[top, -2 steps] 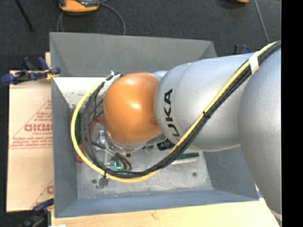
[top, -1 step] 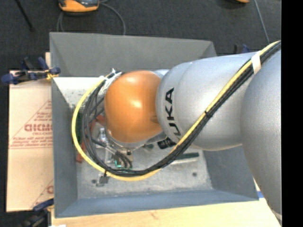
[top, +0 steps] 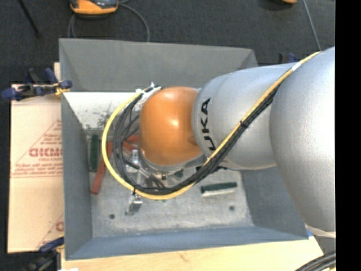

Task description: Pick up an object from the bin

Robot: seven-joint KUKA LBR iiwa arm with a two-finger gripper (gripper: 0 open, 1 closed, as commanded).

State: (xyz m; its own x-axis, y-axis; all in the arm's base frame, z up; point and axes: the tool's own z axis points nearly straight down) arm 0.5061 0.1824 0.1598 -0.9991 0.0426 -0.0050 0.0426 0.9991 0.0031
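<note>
- The hand (top: 139, 173) hangs low, left of the bin's (top: 169, 66) middle, under the orange cover (top: 169, 123); I cannot tell whether it is spread or pressed together.
- What seems a red piece (top: 131, 143) lies nearest; a misjudged close could nudge it away.

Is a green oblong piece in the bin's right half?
Yes: one green oblong piece lies there, and another by the left wall of the bin, next to a red stick.

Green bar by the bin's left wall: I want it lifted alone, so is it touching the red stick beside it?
Cannot tell. In the camera view the green bar and red stick meet with no visible gap, but contact isn't plain.
</note>
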